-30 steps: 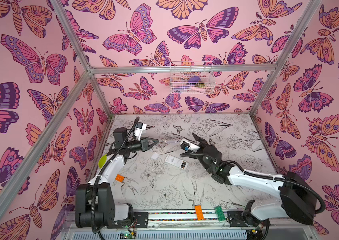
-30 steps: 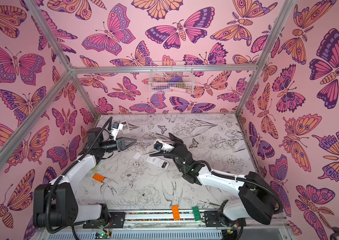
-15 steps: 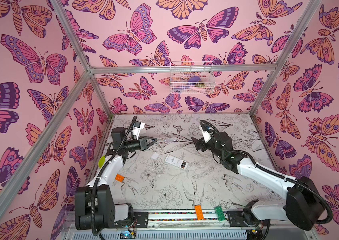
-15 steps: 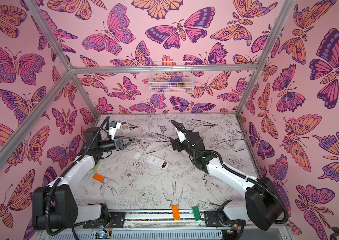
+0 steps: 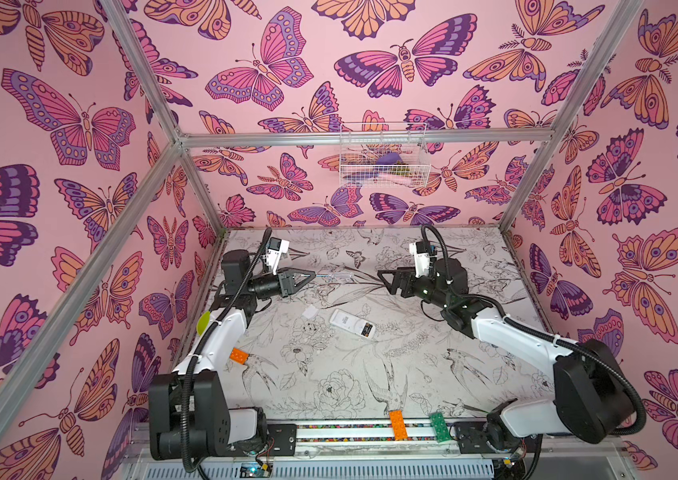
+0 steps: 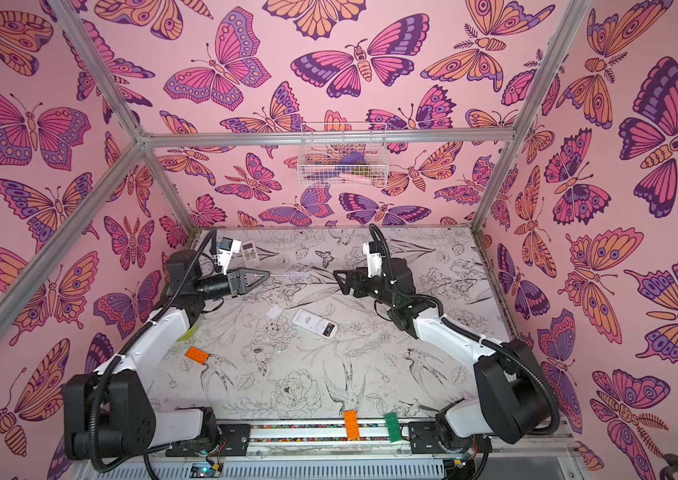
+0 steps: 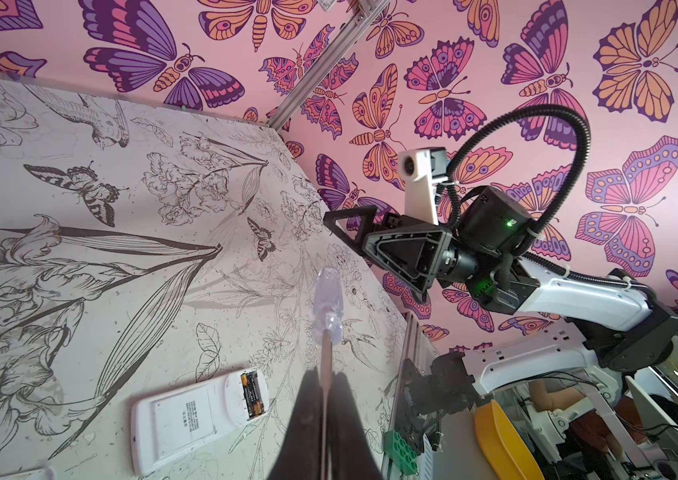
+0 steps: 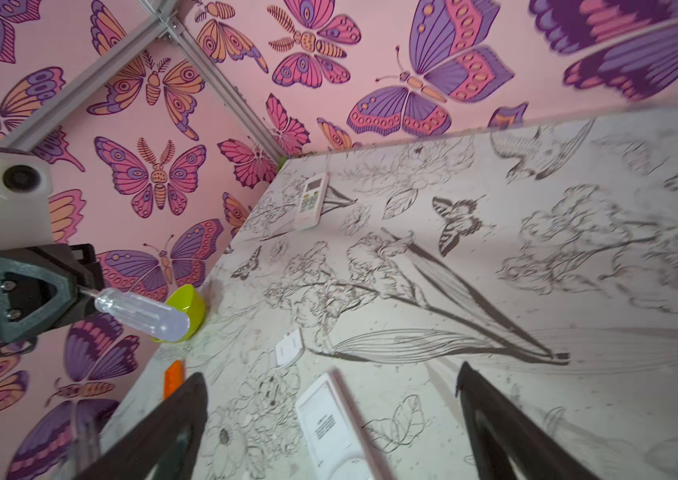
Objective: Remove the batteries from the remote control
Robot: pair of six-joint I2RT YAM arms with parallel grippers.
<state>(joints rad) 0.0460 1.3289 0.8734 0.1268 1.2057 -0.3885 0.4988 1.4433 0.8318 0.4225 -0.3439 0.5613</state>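
Pink butterfly walls (image 5: 329,104) are boxing in the table (image 5: 329,374), its top printed with ink-drawn flowers and birds. Left end effector (image 5: 311,275) is sitting clamped tight on the thin metal shaft of a screwdriver (image 5: 335,276), and the clear handle is pointing out across the table towards the other arm. Right end effector (image 5: 385,283) is hanging in the air opposite it, jaws spread wide and gripping nothing, with a clear gap showing between it and the handle tip.

Down between the two arms, the remote (image 5: 352,324) is lying face down on the table, and its compartment is standing open at one end. The batteries (image 7: 253,395) are sitting inside that compartment, black with orange bands showing in the left wrist view; how many, I cannot tell. A small white cover (image 5: 309,311) is lying loose just beside the remote, on the left arm's side. A second remote (image 6: 251,252) is resting face up near the back-left corner. An orange brick (image 5: 239,356) is lying by the left arm.
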